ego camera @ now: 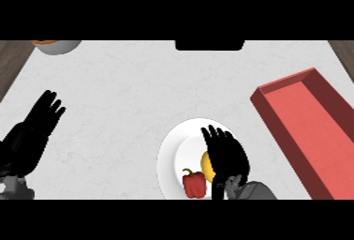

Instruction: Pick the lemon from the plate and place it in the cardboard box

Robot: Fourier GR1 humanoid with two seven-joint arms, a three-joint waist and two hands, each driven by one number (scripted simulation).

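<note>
Head view shows one white, faintly marbled bench (138,84) filling nearly the whole frame, with a strip of dark wood (12,61) along its left side and another at the far right corner. One long red box (318,136) lies on the right of the bench, open at the top and set at an angle, with nothing visible inside. One white plate (173,159) sits near the front edge, well apart from the box and to its left. Two robot hands are in view. The left robot hand (38,124) rests at the left edge with its fingers straight and apart, pointing up, holding nothing. The right robot hand (227,154) is over the right half of the plate, fingers straight and slightly spread, not curled round anything. One red pepper (195,183) stands on the front of the plate with its stem up. One lemon (207,164) lies on the plate just behind the pepper, mostly hidden under the right robot hand; whether the hand touches it cannot be told. One pale bowl (59,45) with something orange inside is cut by the far left corner, and one black block (210,45) sits at the far edge.
</note>
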